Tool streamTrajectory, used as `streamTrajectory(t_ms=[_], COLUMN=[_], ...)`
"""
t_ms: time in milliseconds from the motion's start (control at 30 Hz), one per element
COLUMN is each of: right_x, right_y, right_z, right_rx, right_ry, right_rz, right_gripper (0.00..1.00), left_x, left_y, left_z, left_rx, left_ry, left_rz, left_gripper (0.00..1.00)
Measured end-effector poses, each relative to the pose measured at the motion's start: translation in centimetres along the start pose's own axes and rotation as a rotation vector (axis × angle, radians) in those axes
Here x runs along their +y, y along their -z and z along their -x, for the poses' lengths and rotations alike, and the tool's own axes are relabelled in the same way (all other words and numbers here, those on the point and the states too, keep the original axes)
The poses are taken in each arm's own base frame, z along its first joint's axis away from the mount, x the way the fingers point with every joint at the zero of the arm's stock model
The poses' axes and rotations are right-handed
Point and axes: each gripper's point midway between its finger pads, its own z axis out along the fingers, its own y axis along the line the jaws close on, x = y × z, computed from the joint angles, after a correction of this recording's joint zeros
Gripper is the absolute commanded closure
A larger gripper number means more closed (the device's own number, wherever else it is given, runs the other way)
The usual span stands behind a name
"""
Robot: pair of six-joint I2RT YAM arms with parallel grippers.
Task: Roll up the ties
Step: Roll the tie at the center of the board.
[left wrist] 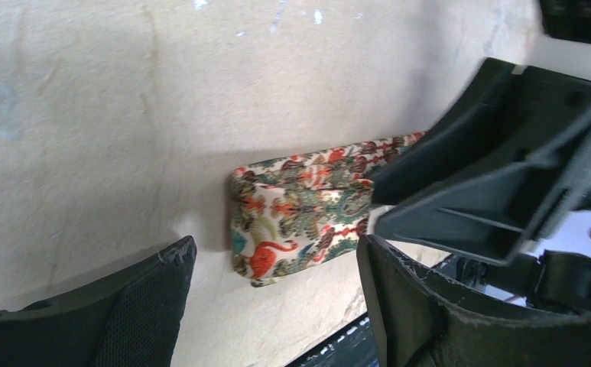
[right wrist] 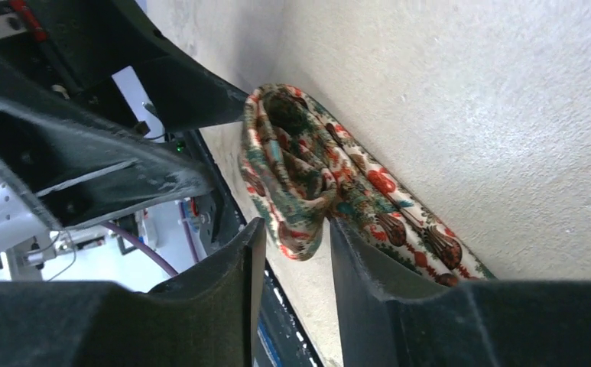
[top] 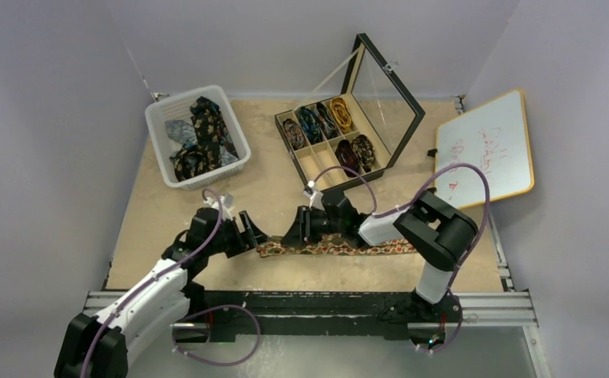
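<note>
One of the ties, cream with red and green floral print, lies flat near the table's front edge. Its left end is folded over into a loose loop. My right gripper stands over that loop with a narrow gap between its fingers. The loop's lower edge hangs between the fingertips, touching the right one, and is not pinched. My left gripper is open wide just left of the folded end, which lies ahead of its fingertips. In the top view both grippers meet at the tie's left end.
A white basket at the back left holds several loose ties. A black compartment box with its glass lid raised holds coiled ties. A whiteboard leans at the right. The metal rail runs along the front edge.
</note>
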Motion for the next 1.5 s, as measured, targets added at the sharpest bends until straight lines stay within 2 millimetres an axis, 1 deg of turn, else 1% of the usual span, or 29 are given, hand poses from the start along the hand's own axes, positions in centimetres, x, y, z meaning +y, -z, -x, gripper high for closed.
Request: streamTrajectory(t_ms=[33, 133, 200, 233, 267, 333, 400, 433, 533, 567, 633, 733, 800, 867, 967, 1133, 1233, 1367, 1433, 1500], right_x=[0.2, 1.3, 2.9, 3.7, 4.7, 6.0, 6.6, 7.0, 7.0, 6.7, 5.9, 3.6, 2.7, 2.2, 2.4, 2.5, 1.8, 0.3, 0.3, 0.5], right_y=[0.3, 1.3, 2.2, 2.5, 2.8, 3.4, 3.5, 3.3, 2.3, 1.7, 0.9, 0.0, -0.5, -0.8, -1.8, -3.3, -4.0, -4.6, -4.8, -5.0], right_z=[0.2, 1.2, 2.5, 3.2, 4.0, 4.9, 4.9, 4.6, 3.0, 2.3, 1.5, 0.6, 0.5, 0.4, 0.7, 0.9, 0.5, -0.6, -0.7, -0.6], right_rx=[-0.01, -0.05, -0.096, -0.118, -0.141, -0.184, -0.195, -0.194, -0.158, -0.138, -0.104, -0.021, 0.014, 0.036, 0.063, 0.09, 0.125, 0.182, 0.189, 0.185], right_ry=[0.026, 0.127, 0.258, 0.321, 0.401, 0.579, 0.73, 0.837, 1.059, 1.147, 1.252, 1.356, 1.387, 1.414, 1.448, 1.482, 1.481, 1.461, 1.457, 1.46], right_rz=[-0.005, -0.011, -0.002, 0.01, 0.027, 0.057, 0.068, 0.076, 0.082, 0.081, 0.074, 0.044, 0.03, 0.03, 0.042, 0.066, 0.075, 0.09, 0.104, 0.106], right_gripper=[0.44, 0.34, 0.27, 0.1, 0.06, 0.02, 0.01, 0.01, 0.01, 0.01, 0.01, 0.01, 0.01, 0.01, 0.01, 0.01, 0.01, 0.02, 0.03, 0.07], left_x=[0.3, 1.2, 1.5, 1.6, 1.7, 1.8, 1.9, 2.1, 3.0, 3.4, 4.2, 5.3, 5.7, 6.0, 6.1, 5.4, 4.9, 4.6, 4.6, 4.5], left_y=[0.2, 0.6, 1.0, 1.3, 1.6, 2.3, 2.8, 3.0, 3.3, 3.3, 3.1, 3.0, 3.0, 2.9, 2.7, 2.7, 2.8, 2.9, 2.9, 2.9], left_z=[0.0, 0.4, 1.0, 1.4, 1.8, 3.0, 3.9, 4.2, 4.2, 4.1, 3.8, 3.7, 3.9, 4.2, 5.1, 5.7, 5.9, 5.9, 5.8, 5.8], left_rx=[-0.003, -0.016, -0.035, -0.05, -0.065, -0.106, -0.139, -0.147, -0.141, -0.131, -0.112, -0.084, -0.073, -0.066, -0.07, -0.079, -0.085, -0.086, -0.084, -0.081], left_ry=[0.007, 0.033, 0.061, 0.076, 0.085, 0.11, 0.125, 0.132, 0.151, 0.156, 0.167, 0.197, 0.228, 0.262, 0.307, 0.312, 0.303, 0.3, 0.301, 0.301], left_rz=[0.022, 0.096, 0.152, 0.182, 0.204, 0.263, 0.304, 0.329, 0.403, 0.427, 0.462, 0.498, 0.499, 0.487, 0.448, 0.392, 0.367, 0.352, 0.35, 0.348], left_gripper=[0.24, 0.24, 0.23, 0.22, 0.22, 0.22, 0.21, 0.21, 0.19, 0.18, 0.15, 0.15, 0.15, 0.15, 0.15, 0.15, 0.15, 0.15, 0.15, 0.15])
